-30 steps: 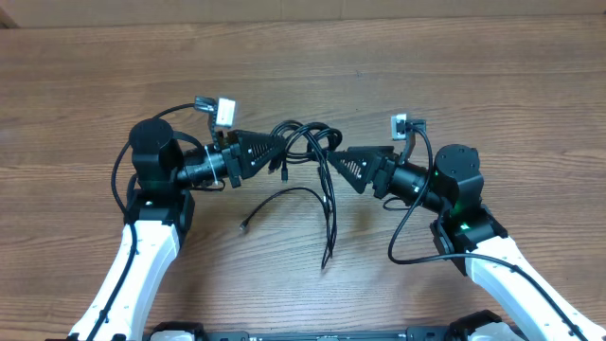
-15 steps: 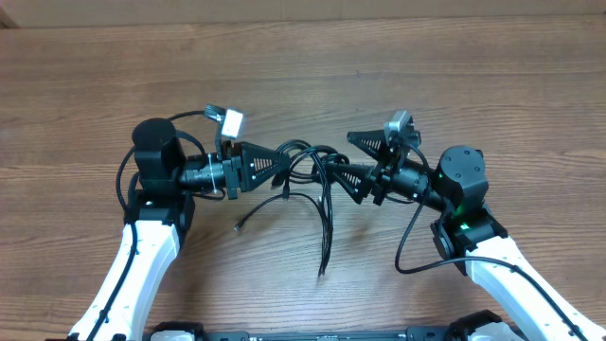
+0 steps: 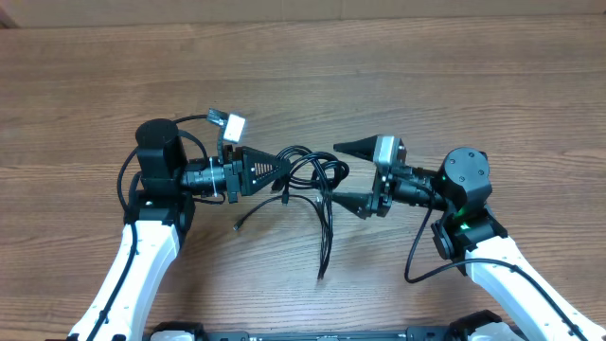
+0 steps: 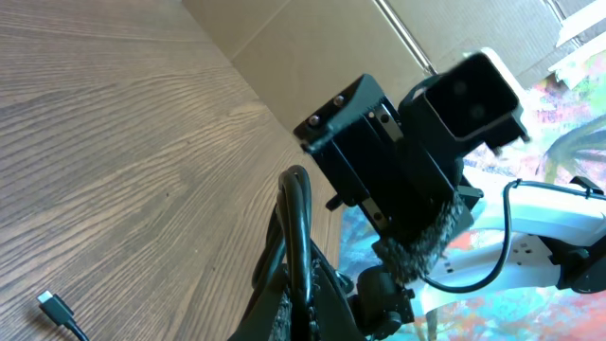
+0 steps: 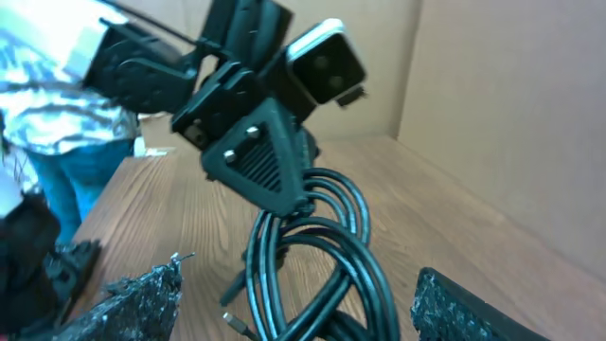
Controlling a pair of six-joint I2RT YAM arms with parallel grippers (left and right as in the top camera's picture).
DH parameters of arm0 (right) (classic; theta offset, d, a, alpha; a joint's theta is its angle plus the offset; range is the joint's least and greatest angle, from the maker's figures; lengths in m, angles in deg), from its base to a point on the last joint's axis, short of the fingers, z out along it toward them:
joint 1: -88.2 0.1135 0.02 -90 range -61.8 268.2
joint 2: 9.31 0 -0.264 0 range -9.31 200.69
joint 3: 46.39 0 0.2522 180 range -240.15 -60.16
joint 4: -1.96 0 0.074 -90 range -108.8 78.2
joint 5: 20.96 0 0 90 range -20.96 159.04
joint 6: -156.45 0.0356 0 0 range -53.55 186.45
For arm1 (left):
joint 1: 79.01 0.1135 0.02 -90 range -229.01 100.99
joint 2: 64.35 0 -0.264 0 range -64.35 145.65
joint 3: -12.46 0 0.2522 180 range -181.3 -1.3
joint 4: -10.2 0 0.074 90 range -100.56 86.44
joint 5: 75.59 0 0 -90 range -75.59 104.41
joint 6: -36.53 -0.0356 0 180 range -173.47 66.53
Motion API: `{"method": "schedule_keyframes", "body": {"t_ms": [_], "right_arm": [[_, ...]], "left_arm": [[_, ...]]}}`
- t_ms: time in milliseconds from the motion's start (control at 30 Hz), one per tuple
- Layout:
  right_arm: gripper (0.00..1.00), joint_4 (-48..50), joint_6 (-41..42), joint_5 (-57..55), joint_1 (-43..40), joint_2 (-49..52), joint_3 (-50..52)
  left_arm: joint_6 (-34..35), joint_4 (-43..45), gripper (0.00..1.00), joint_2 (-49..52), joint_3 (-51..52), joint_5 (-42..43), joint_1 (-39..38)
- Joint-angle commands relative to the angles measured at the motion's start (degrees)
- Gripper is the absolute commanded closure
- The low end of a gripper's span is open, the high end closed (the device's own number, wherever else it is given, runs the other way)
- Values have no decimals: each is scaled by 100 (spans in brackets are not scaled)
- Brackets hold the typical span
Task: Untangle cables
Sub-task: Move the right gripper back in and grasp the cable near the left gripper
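Note:
The cables (image 3: 312, 169) are a clump of thin black loops held above the table between the two arms. Loose strands hang from it down to the table (image 3: 324, 248). One small plug end (image 3: 242, 227) hangs above the wood. My left gripper (image 3: 275, 171) is shut on a cable loop (image 4: 297, 218), pinched between its pads (image 4: 301, 305). My right gripper (image 3: 348, 176) is open, one finger beyond the clump and one nearer. In the right wrist view the loops (image 5: 327, 248) sit between its wide-apart fingers (image 5: 133, 301), untouched, with the left gripper (image 5: 258, 163) facing them.
The wooden table (image 3: 303, 76) stretches all round. Thick black arm wires (image 3: 121, 180) (image 3: 413, 260) curve beside the left arm and the right arm. A cardboard wall (image 4: 312, 47) stands at the table's far edge. A loose plug (image 4: 53, 305) hangs above the wood.
My right gripper has turned so its fingers straddle the clump and has moved in toward it. The left gripper has shifted slightly back toward me, still holding the cables.

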Motion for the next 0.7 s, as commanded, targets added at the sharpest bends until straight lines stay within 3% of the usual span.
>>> {"method": "schedule_keyframes", "body": {"t_ms": [0, 400, 667], "right_arm": [[23, -13, -706, 227, -20, 0, -11], [25, -210, -763, 179, -20, 0, -11], [35, -439, -763, 179, -20, 0, -11]], "left_arm": [[-61, 26, 96, -81, -39, 129, -44], [-251, 319, 96, -81, -39, 127, -686], [-258, 570, 96, -81, -39, 120, -629]]}}
